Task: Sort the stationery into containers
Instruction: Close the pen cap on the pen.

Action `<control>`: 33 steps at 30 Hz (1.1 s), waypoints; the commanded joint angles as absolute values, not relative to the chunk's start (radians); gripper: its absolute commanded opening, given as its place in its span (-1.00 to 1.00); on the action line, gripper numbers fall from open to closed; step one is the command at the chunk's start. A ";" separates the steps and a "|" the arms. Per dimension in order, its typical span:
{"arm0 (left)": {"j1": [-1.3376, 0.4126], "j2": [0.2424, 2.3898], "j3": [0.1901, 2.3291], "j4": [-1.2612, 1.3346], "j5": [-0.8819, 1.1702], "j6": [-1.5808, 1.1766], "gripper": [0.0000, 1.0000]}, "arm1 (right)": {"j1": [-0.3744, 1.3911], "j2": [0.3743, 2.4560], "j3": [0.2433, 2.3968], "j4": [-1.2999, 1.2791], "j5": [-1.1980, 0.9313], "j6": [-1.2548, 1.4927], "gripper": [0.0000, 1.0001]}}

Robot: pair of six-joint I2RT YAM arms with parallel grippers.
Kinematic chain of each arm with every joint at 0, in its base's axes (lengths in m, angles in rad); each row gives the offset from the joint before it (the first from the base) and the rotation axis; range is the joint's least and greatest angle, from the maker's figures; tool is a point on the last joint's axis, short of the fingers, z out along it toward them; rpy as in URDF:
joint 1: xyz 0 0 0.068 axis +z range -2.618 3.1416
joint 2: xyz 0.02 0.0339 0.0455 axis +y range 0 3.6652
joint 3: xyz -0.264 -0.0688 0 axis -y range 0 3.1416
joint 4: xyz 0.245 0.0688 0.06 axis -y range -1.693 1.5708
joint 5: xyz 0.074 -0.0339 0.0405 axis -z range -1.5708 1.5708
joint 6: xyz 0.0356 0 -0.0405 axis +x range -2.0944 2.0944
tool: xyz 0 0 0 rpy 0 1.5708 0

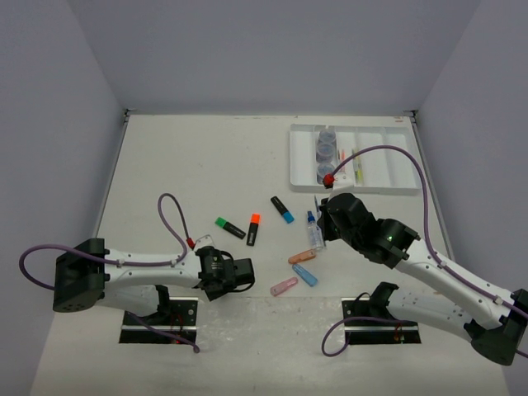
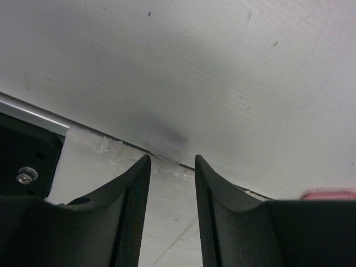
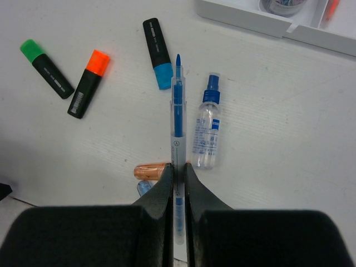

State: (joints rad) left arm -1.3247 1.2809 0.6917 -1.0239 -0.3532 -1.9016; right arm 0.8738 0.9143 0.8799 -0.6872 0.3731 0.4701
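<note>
Right now my right fingers (image 3: 158,194) pinch the blue pen (image 3: 177,119) low on its barrel, so most of it juts ahead of them; it could pivot in the grip or snag the tray (image 1: 384,173) wall farther ahead. My left fingers (image 2: 133,211) stand apart, empty, over bare desk (image 2: 222,67). Under the right fingers an orange capsule (image 3: 149,170) is half hidden, and the pen's rear end shows between the fingers, behind the grip.

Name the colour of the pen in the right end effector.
Blue pen, clearest in the right wrist view.
</note>
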 commanded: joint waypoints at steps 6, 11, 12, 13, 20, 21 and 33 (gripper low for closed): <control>-1.327 1.283 0.660 -1.007 -0.351 -1.953 -0.22 | 0.871 0.927 0.876 -0.656 0.352 0.453 -1.00; -1.328 1.285 0.640 -0.966 -0.347 -1.946 -0.22 | 0.872 0.935 0.876 -0.656 0.346 0.449 -1.00; -1.327 1.286 0.638 -0.965 -0.345 -1.947 -0.22 | 0.871 0.936 0.876 -0.655 0.345 0.449 -1.00; -1.327 1.288 0.637 -0.965 -0.345 -1.947 -0.22 | 0.871 0.936 0.875 -0.656 0.345 0.449 -1.00; -1.327 1.293 0.612 -0.938 -0.348 -1.951 -0.24 | 0.871 0.947 0.874 -0.652 0.336 0.447 -1.00; -1.327 1.294 0.609 -0.934 -0.349 -1.952 -0.26 | 0.871 0.948 0.875 -0.652 0.336 0.446 -1.00; -1.327 1.319 0.595 -0.893 -0.357 -1.928 -0.60 | 0.871 0.946 0.876 -0.655 0.333 0.443 -1.00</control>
